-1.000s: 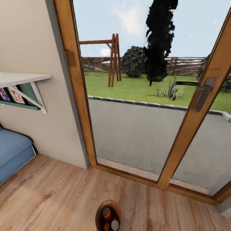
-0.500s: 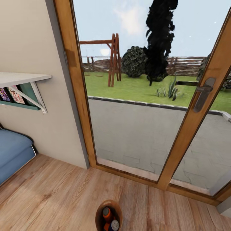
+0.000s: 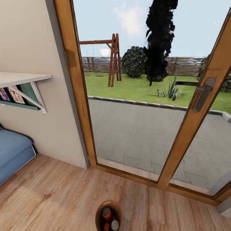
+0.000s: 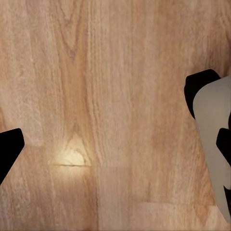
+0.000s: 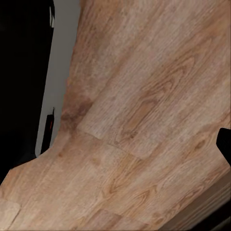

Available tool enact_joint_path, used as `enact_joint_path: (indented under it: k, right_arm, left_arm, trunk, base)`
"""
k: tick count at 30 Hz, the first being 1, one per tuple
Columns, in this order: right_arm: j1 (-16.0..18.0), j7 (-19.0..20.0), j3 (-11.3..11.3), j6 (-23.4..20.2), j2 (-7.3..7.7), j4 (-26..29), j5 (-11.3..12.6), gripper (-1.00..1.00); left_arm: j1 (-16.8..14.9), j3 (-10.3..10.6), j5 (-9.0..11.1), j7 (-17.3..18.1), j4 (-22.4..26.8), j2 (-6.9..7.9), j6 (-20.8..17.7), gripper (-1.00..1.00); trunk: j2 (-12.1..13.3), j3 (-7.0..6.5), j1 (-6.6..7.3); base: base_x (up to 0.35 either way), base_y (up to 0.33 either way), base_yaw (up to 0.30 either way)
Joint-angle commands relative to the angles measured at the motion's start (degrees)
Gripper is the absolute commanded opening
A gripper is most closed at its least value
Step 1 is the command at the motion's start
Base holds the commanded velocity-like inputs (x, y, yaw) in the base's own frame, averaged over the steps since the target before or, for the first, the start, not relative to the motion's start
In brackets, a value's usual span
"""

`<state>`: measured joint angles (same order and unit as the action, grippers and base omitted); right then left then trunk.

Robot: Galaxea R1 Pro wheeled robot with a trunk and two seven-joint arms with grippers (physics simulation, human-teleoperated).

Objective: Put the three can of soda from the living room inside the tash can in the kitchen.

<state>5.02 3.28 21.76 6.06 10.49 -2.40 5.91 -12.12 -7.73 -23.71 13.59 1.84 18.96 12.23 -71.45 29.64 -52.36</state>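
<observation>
The tash can point(image 3: 109, 203) stands on the wood plank floor at the bottom middle of the head view, showing its brown inside. In it lie an orange can of soda point(image 3: 106, 212), a dark can with a silvery top point(image 3: 115, 225), and a bit of another orange can point(image 3: 105, 227). The left wrist view shows my left gripper point(image 4: 108, 130) open over bare planks, its dark fingertips point(image 4: 10, 149) far apart. A pale grey-white rounded surface point(image 4: 214, 144) lies by the other finger. My right gripper point(image 5: 115, 144) hangs over the floor, one fingertip point(image 5: 225, 144) at the picture's edge.
Wood-framed glass doors point(image 3: 192, 128) with a metal handle point(image 3: 202, 93) stand straight ahead, a paved patio and garden behind them. The blue sofa point(image 3: 12, 154) sits at the left under a white wall shelf point(image 3: 22, 78). A dark upright shape point(image 5: 21, 82) borders the floor in the right wrist view.
Nothing has moved. Only the paving outside the glass now shows a sharper pattern.
</observation>
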Motion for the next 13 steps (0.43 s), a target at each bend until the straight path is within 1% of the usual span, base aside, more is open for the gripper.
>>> enact_joint_path:
  k: [1,2,3,5,13]
  right_arm:
    - [0.0,0.0,0.0,0.0,-0.22,0.0,0.0,1.00]
    - [0.0,0.0,0.0,0.0,-0.45,0.0,0.0,1.00]
    - [0.0,-0.1,0.0,0.0,-0.99,0.0,0.0,1.00]
    - [0.0,-0.1,0.0,0.0,-1.34,0.0,0.1,1.00]
    - [0.0,-0.1,0.0,0.0,-1.65,0.0,0.1,1.00]
  left_arm:
    - [0.0,0.0,0.0,-0.1,0.0,-0.05,0.0,1.00]
    - [0.0,0.0,0.0,-0.1,0.0,-0.09,0.0,1.00]
    - [0.0,0.0,0.0,-0.2,0.0,-0.16,0.0,1.00]
    - [0.0,0.0,0.0,-0.3,0.0,-0.20,0.0,1.00]
    - [0.0,0.0,0.0,-0.3,0.0,-0.23,0.0,1.00]
  trunk:
    - [0.0,0.00,0.00]
    - [0.0,0.00,0.00]
    - [0.0,0.00,0.00]
    - [0.0,0.00,0.00]
    - [0.0,0.00,0.00]
  base:
    - [0.000,0.000,0.000]
    - [0.000,0.000,0.000]
    - [0.000,0.000,0.000]
    - [0.000,0.000,0.000]
    - [0.000,0.000,0.000]
